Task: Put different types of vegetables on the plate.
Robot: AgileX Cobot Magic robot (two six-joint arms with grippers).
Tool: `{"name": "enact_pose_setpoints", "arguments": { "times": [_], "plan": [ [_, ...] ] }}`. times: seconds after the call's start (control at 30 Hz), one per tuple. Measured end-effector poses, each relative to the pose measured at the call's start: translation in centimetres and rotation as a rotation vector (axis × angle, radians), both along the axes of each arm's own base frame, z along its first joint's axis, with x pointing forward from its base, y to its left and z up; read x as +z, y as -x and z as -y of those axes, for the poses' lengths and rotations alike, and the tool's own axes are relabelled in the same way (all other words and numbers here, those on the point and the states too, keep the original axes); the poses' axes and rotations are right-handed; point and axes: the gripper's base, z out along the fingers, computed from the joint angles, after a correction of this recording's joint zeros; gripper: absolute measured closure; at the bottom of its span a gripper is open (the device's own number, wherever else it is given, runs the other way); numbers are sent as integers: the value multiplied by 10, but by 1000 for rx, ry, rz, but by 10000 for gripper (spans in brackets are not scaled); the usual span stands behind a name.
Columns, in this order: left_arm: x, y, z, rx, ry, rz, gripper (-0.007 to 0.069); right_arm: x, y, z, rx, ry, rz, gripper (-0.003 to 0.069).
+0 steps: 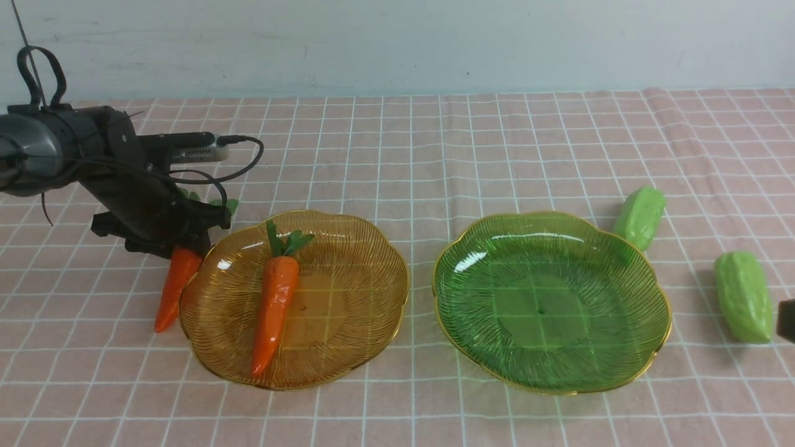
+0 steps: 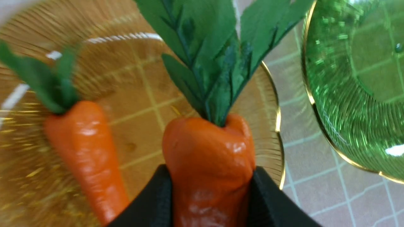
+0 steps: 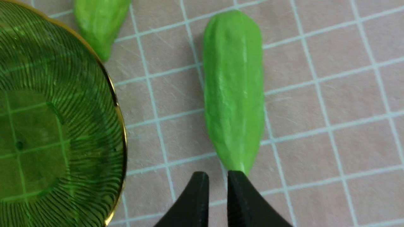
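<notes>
My left gripper (image 1: 180,245) is shut on the thick top end of an orange carrot (image 1: 174,288), which points tip-down just outside the amber plate's (image 1: 366,279) left rim. In the left wrist view the black fingers (image 2: 271,201) squeeze that carrot (image 2: 208,164) from both sides. A second carrot (image 1: 274,304) lies on the amber plate. The green plate (image 1: 546,304) holds nothing. Two light green gourds (image 1: 640,216) (image 1: 742,297) lie on the cloth to its right. My right gripper (image 3: 217,176) is open by a narrow gap, nothing in it, well above the table, short of the nearer gourd.
A pink checked cloth (image 1: 410,155) covers the table. A pale wall runs along the back. The left arm's cable (image 1: 248,161) loops above the amber plate's far-left side. Only a dark corner of the right gripper (image 1: 787,320) shows in the front view.
</notes>
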Motion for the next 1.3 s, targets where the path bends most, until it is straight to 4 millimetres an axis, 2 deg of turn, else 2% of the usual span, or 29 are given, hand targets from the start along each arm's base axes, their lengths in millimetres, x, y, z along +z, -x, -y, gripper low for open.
{"name": "enact_pose_setpoints", "arguments": {
  "times": [0.13, 0.33, 0.47, 0.5, 0.7, 0.77, 0.83, 0.9, 0.93, 1.03, 1.1, 1.17, 1.23, 1.27, 1.3],
  "plan": [
    [-26, -5, 13, -22, -20, -62, 399, -23, -17, 1, 9, -6, -10, 412],
    [-52, -11, 15, -12, -63, -124, 359, -48, -44, 7, 13, 15, -43, 162],
    [-62, -13, 11, 13, -111, -151, 305, -62, -59, 10, 11, 29, -77, 66],
    [-65, -14, 10, 30, -128, -156, 265, -68, -62, 11, 11, 32, -91, 55],
    [-66, -14, 7, 68, -156, -167, 153, -95, -77, 14, 11, 32, -169, 34],
    [-66, -14, 7, 69, -158, -169, 129, -101, -79, 14, 10, 25, -189, 56],
    [-66, -14, 7, 70, -160, -176, 120, -105, -81, 13, 12, 18, -204, 123],
    [-65, -13, 7, 70, -160, -173, 134, -104, -82, 14, 25, 18, -216, 254],
    [-63, -13, 6, 69, -164, -170, 153, -102, -84, 14, 26, 18, -215, 265],
    [-52, -11, 2, 62, -190, -134, 256, -92, -86, 16, 26, 14, -231, 249],
    [-39, -8, -2, 56, -206, -92, 341, -72, -90, 17, 3, -7, -224, 246],
    [-23, -4, -6, 52, -226, -43, 466, -54, -90, 15, -12, -33, -213, 246],
    [-5, 1, -11, 54, -239, 8, 555, -28, -88, 5, -1, -78, -183, 246],
    [3, 4, -13, 56, -246, 34, 581, -12, -88, -8, 36, -99, -145, 246],
    [14, 8, -16, 59, -247, 63, 601, -5, -87, -18, 64, -112, -124, 246]
  ]
}}
